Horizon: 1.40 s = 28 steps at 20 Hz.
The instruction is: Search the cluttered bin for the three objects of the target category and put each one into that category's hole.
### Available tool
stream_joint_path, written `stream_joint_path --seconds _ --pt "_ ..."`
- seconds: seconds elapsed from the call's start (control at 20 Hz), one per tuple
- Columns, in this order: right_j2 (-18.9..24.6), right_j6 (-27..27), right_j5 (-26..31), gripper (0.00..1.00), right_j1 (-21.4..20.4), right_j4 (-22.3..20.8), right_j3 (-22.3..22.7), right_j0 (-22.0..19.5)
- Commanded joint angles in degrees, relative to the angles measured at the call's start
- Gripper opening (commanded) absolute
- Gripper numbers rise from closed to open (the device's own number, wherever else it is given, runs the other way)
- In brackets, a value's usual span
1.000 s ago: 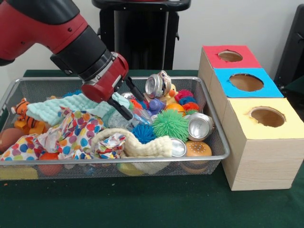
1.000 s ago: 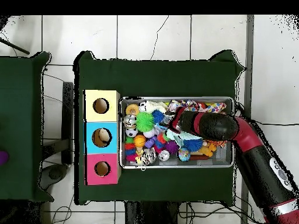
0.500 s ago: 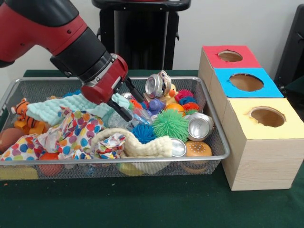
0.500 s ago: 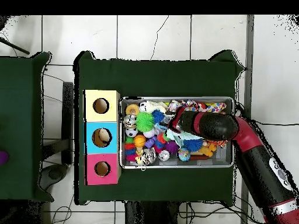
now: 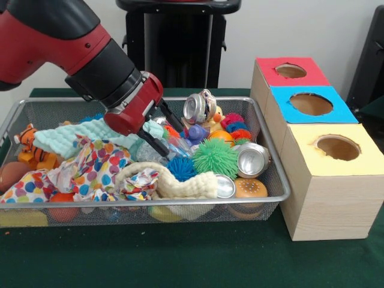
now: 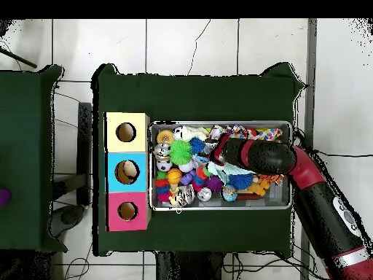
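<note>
Gripper (image 5: 170,128) barely shifted in the last second, edging slightly lower over the middle of the bin (image 5: 273,174), jaws spread and empty above clear plastic clutter; crushed cans (image 5: 200,107) untouched inside, nothing visibly headed for the holes (image 5: 310,103).

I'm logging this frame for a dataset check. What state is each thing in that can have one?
gripper: open, empty, low over the bin's middle
wire bin: full of clutter
crushed can: dented, propped at the back
red box hole: open
blue box hole: open
yellow box hole: open
spotted cloth: crumpled
</note>
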Motion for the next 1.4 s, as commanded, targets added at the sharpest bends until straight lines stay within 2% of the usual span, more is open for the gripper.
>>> stream_joint_path --seconds 0.05,0.4,0.85,1.4 --pt "-3.6 -10.2 6.0 1.00 3.2 0.6 -7.3 0.2" --pt "-3.6 -12.9 7.7 1.00 5.4 0.7 -9.5 -0.1" --pt "-2.8 -13.4 8.3 1.00 6.8 0.7 -10.6 -0.1" --pt "-2.5 -15.0 6.9 1.00 9.6 0.1 -11.2 -1.3"
